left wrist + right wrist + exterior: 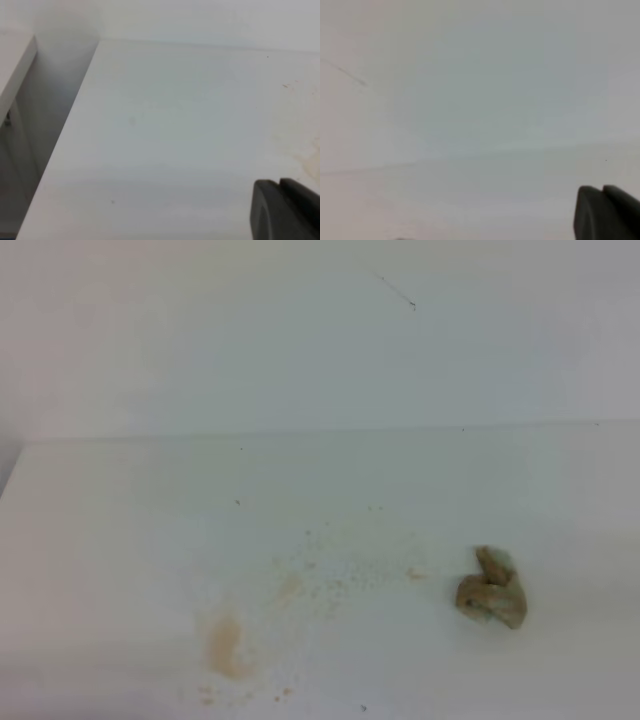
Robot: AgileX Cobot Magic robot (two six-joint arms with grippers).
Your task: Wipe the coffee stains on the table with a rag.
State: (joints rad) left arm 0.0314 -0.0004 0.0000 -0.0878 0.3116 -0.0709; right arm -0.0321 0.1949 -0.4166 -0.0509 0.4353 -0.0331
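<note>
The coffee stains are pale tan smears: an orange-brown patch [228, 645] at the front and a band of specks [340, 575] running right from it on the white table [120, 540]. The rag [490, 590], a lumpy tan-brown wad, lies on the table just right of the specks, with nothing holding it. No gripper shows in the exterior high view. The left gripper [281, 210] shows only as two dark finger parts lying together at the lower right, above the table, with a faint tan stain [310, 160] nearby. The right gripper [604, 212] looks the same, holding nothing.
A white wall with a thin dark scratch [397, 290] stands behind the table. The table's left edge [60, 145] drops into a gap, with another white surface [15, 65] beyond it. The table's back edge [320, 432] meets the wall.
</note>
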